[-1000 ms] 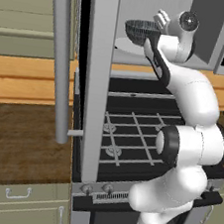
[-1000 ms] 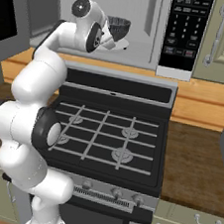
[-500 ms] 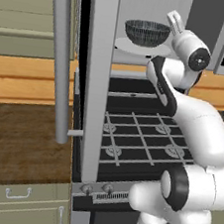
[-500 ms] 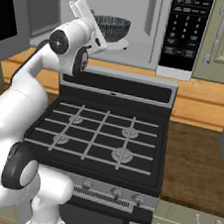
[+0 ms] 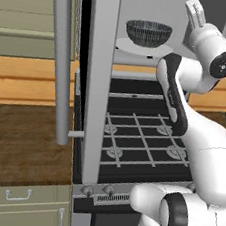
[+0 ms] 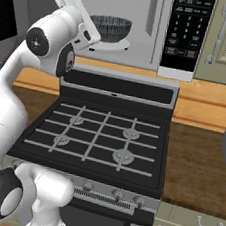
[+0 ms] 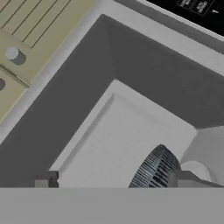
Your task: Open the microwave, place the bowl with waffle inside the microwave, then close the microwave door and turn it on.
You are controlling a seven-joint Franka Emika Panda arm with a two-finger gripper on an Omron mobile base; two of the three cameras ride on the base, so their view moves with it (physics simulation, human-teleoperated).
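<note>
Sitting on the turntable (image 5: 144,47) inside the microwave (image 6: 147,18): the bowl (image 5: 148,32).
Gripper (image 7: 116,179) is spread wide and empty, just outside the cavity, beside the bowl; door (image 5: 95,77) stands open.

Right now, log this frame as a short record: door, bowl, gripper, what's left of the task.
microwave door: swung wide open, bar handle toward the camera
bowl: upright on the white turntable inside the microwave
waffle: not visible from these angles
gripper: open, empty, clear of the bowl, raised at the cavity mouth
stove: below, nothing on the grates
remaining: close door, turn on
</note>
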